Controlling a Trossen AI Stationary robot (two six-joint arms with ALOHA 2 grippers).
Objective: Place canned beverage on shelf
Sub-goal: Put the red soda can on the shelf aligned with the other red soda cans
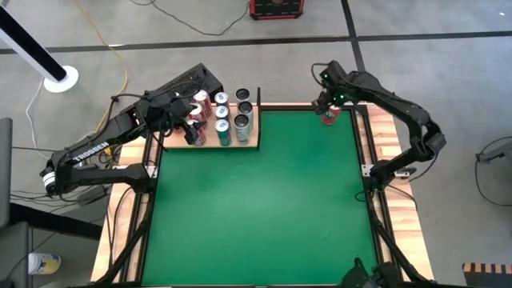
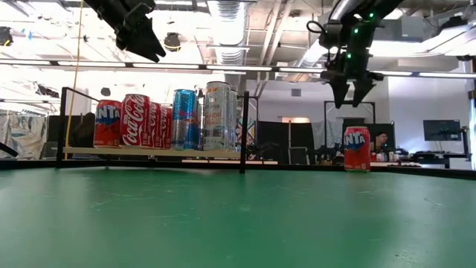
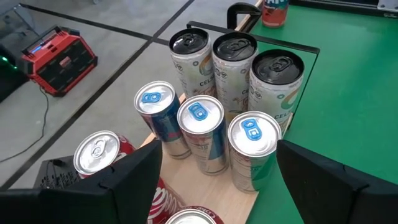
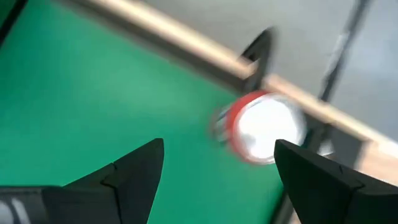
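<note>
step: reaching for the red can (image 1: 328, 118) at the table's far right corner | my right end effector (image 2: 350, 93) hangs spread just above it | shelf (image 1: 250, 145) far left, already stocked | left end effector (image 1: 182, 122) spread over shelf | next: lower, pinch can

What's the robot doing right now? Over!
Right gripper open, above the lone red can. Left gripper open, over the cans on the shelf. Nothing in the way.
</note>
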